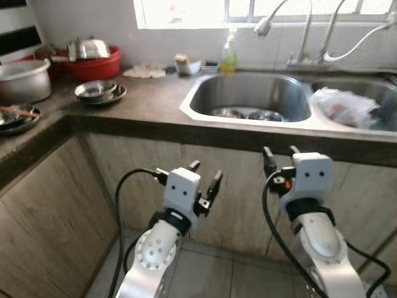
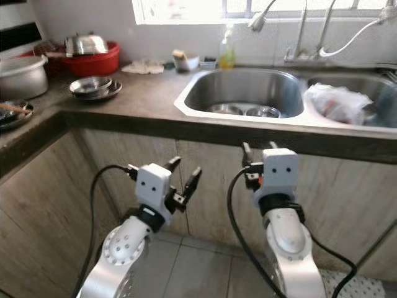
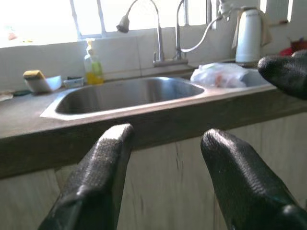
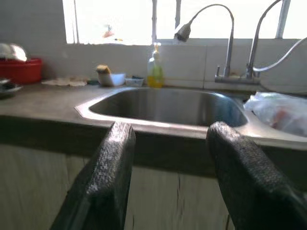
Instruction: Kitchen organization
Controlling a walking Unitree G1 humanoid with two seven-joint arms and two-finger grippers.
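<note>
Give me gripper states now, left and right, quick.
Left gripper: open, fingers apart, holding nothing, in front of the counter edge.
Right gripper: open, holding nothing, raised in front of the sink.

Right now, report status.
Left gripper and right gripper open, empty, in front of the counter edge. Steel bowls in left sink basin. Plastic bag in right basin.
</note>
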